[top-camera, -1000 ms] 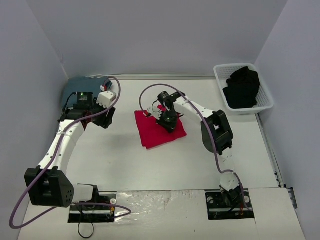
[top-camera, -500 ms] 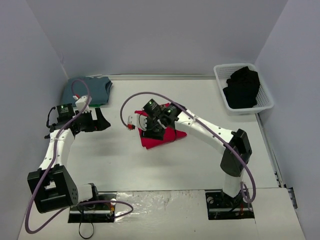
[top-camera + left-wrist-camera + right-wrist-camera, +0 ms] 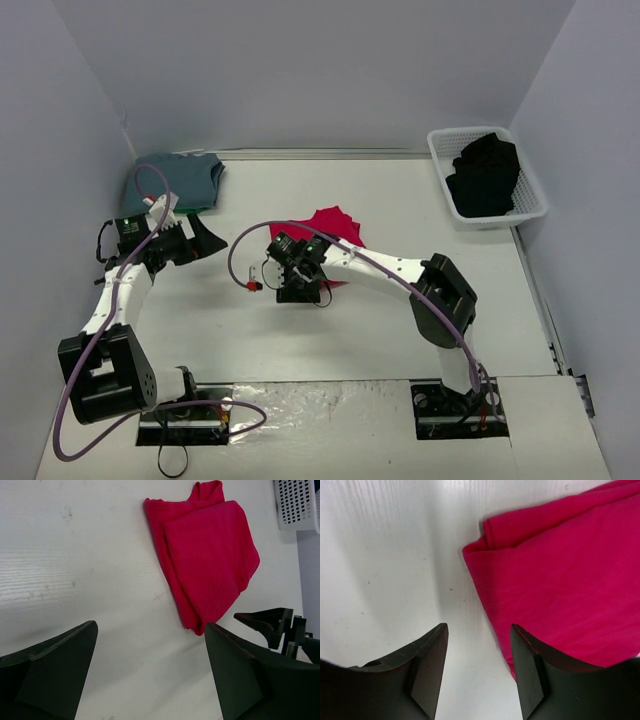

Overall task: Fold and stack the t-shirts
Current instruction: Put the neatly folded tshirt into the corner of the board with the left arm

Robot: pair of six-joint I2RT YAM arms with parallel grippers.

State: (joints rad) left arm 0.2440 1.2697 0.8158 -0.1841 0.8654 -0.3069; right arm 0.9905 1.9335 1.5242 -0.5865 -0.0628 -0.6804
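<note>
Hiding part of red t-shirt (image 3: 335, 225), right claw (image 3: 295, 290)

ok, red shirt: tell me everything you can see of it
The red shirt is bright red, soft-looking cloth, folded into a compact, roughly rectangular bundle. Layered edges show along one side and a small rumpled flap sticks out at one end. No label shows. It lies flat on the white table, about mid-table. Nothing grips it: the right gripper is open by one corner, and contact is unclear.
</note>
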